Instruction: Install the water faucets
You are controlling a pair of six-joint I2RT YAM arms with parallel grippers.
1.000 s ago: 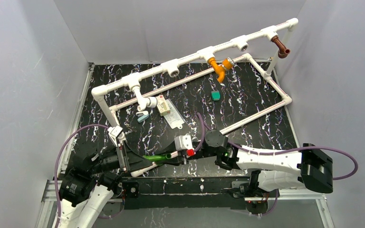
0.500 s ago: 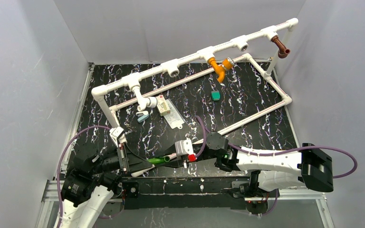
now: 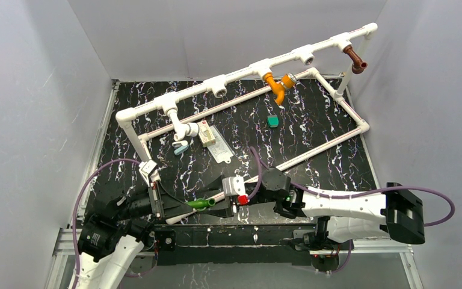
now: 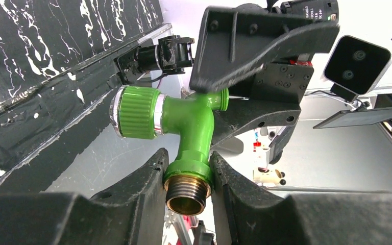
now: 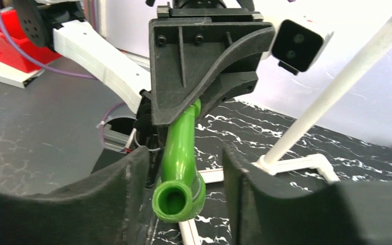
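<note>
A bright green water faucet point(image 3: 200, 203) hangs just above the table's near edge, between the two arms. My left gripper point(image 4: 188, 161) is shut on its collar, just above the brass thread; its round knob point(image 4: 135, 112) points left. My right gripper point(image 5: 184, 158) stands open around the green spout point(image 5: 179, 153), with a gap on the right side. In the top view, the left gripper point(image 3: 183, 205) and the right gripper point(image 3: 219, 198) meet at the faucet. On the white pipe point(image 3: 240, 75), an orange faucet point(image 3: 277, 84), a brown faucet point(image 3: 355, 59) and a white faucet point(image 3: 185, 129) sit in tee sockets.
Two tee sockets point(image 3: 219, 90) point(image 3: 307, 58) on the pipe are open. A small teal piece point(image 3: 272, 121) and a clear label bag point(image 3: 219, 150) lie on the black marbled table inside the pipe frame point(image 3: 331, 141). Grey walls close in on both sides.
My left gripper has shut on the green faucet's threaded end. My right gripper, shut on the spout before, has opened. The faucet has stayed near the table's front edge.
</note>
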